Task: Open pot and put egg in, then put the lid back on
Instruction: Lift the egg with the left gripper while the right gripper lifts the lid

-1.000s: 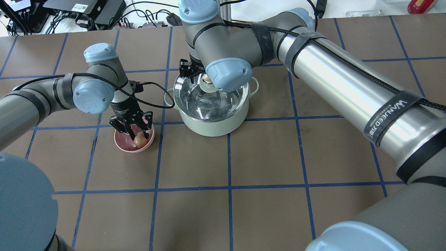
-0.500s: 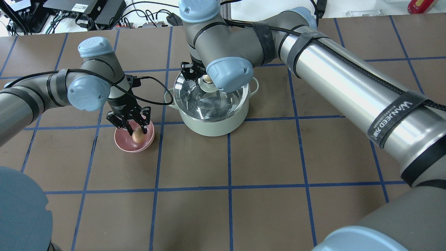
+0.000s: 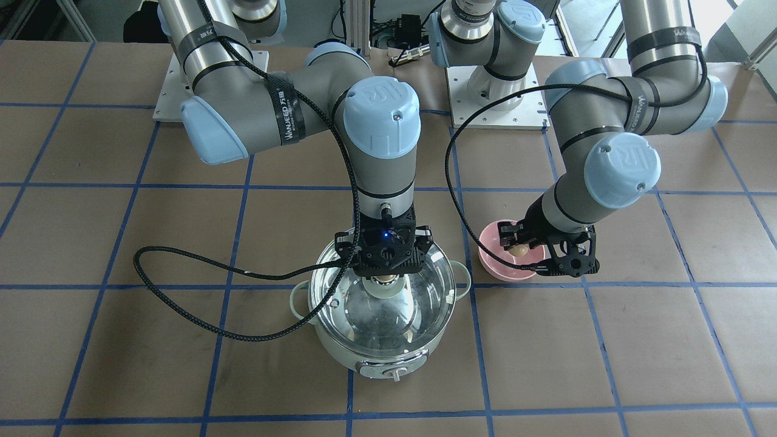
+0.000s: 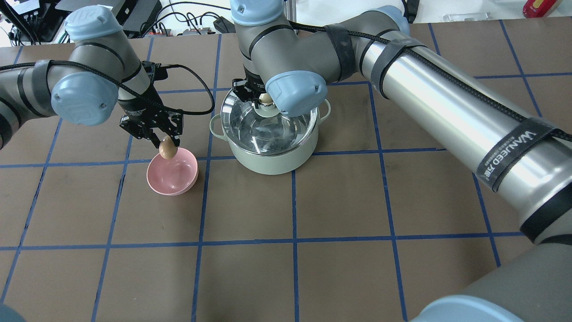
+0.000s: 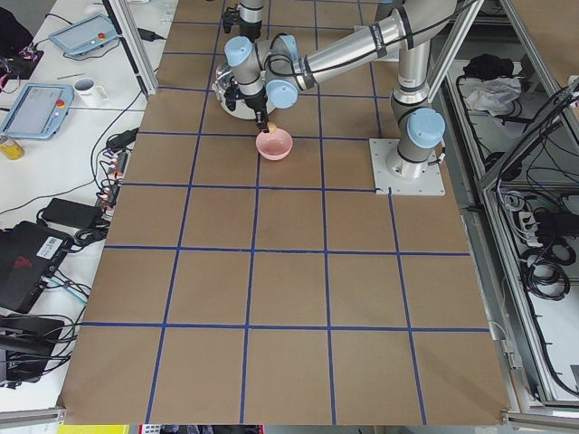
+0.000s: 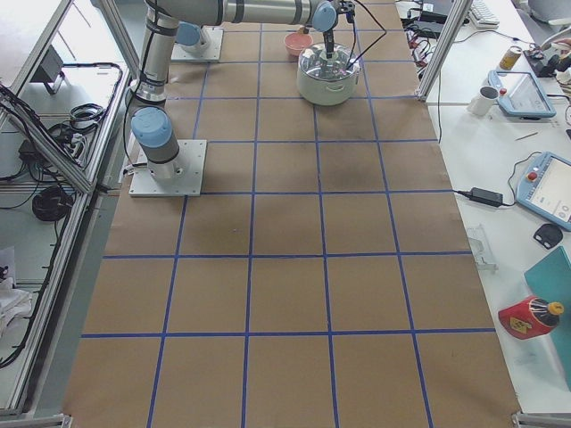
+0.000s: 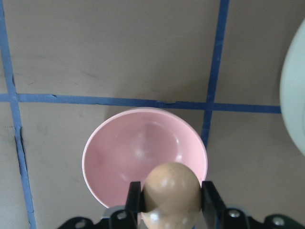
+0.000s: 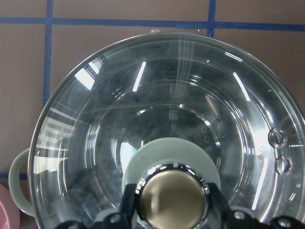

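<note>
The mint-green pot [image 4: 272,158] stands at table centre with the glass lid [image 4: 263,127] over its mouth. My right gripper [image 4: 264,99] is shut on the lid's beige-topped knob [image 8: 171,198], with the fingers [image 8: 127,202] pressing both sides; it also shows in the front view [image 3: 386,278]. My left gripper [image 4: 166,145] is shut on the tan egg [image 4: 167,149] and holds it in the air above the far rim of the pink bowl [image 4: 175,176]. The left wrist view shows the egg [image 7: 171,186] between the fingers [image 7: 135,202], with the bowl [image 7: 119,152] empty below.
The pot's control knob [image 3: 396,374] faces away from the robot. The pot's side [image 7: 295,95] lies just right of the bowl. A black cable [image 3: 200,270] loops in the air beside the pot. Blue tape lines grid the brown table.
My left gripper has lifted the egg out of the pink bowl and risen away from it. My right gripper has stayed at the lid knob.
</note>
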### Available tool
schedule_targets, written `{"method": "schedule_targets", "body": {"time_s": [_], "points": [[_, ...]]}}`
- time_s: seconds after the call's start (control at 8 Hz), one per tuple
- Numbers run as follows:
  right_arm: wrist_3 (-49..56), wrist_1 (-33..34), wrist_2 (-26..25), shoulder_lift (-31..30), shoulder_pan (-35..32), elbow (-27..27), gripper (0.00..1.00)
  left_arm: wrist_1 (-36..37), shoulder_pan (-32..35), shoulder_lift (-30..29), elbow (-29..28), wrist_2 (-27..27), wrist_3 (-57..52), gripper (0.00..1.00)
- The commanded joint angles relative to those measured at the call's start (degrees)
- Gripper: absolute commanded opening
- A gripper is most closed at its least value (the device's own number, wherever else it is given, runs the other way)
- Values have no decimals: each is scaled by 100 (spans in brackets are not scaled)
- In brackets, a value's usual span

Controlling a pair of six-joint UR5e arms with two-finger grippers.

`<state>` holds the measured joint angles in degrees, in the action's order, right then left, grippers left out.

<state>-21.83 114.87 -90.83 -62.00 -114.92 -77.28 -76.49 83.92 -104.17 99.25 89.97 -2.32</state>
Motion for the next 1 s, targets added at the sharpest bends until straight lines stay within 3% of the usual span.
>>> {"method": "schedule_targets", "body": {"time_s": [0.0,0.38,0.62,0.88], "points": [[248,-69,13,-337,144,3,0,-129,63,615,-195,-208,-5,14],[1107,-962,30,-1154,1038,-24,0,-121,335,678,-222,-243,143,7],[1995,-1622,30,-1558,1837,-59,0,211,746,495,-396,-583,1096,5],[2768,-2080,-74,-2042,2358,-382,0,590,1527,-83,-887,-621,2168,0]]}}
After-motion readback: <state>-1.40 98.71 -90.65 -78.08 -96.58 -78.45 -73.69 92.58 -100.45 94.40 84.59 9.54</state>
